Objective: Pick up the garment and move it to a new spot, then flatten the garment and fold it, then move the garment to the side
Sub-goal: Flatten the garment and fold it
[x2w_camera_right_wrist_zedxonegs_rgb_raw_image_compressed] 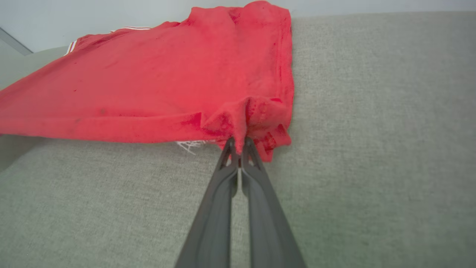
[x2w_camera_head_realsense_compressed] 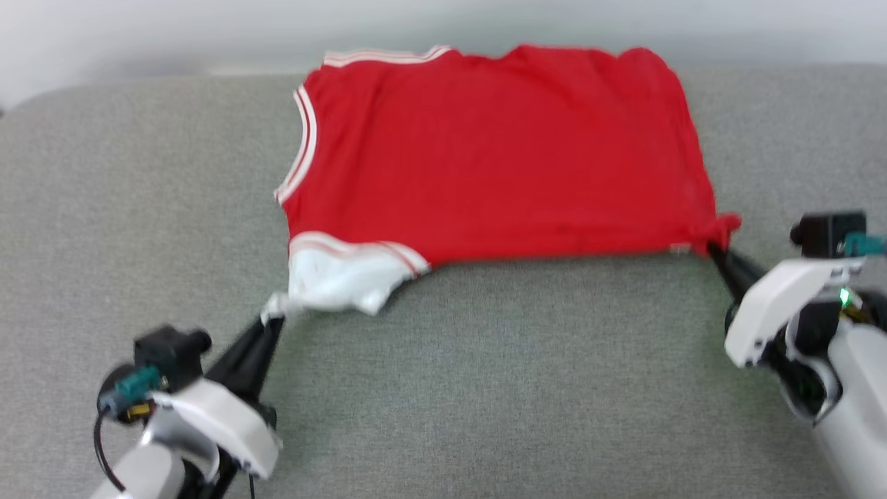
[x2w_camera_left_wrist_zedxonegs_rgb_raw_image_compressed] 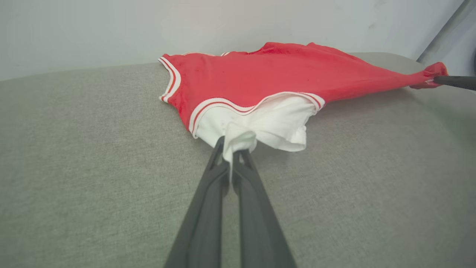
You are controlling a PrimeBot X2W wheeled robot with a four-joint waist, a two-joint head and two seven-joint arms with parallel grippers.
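The red jersey T-shirt (x2w_camera_head_realsense_compressed: pixel 499 152) lay spread flat on the grey fabric surface (x2w_camera_head_realsense_compressed: pixel 485 388), toward its far edge below the pale wall (x2w_camera_head_realsense_compressed: pixel 173 28). Its striped trim faced the robot's left, its hem the right, and a plain red side was up. The left gripper (x2w_camera_head_realsense_compressed: pixel 274 320) was closed tight on a bunched bit of the white sleeve (x2w_camera_head_realsense_compressed: pixel 339 277) at the shirt's near left corner. In the left wrist view its 2 dark fingers (x2w_camera_left_wrist_zedxonegs_rgb_raw_image_compressed: pixel 208 208) pinched white cloth between their tips. The right gripper (x2w_camera_head_realsense_compressed: pixel 714 248) was likewise clamped on the near right corner of the hem, the red cloth puckered around its tips. Between the 2 grips the near edge ran taut, lifted slightly off the surface.
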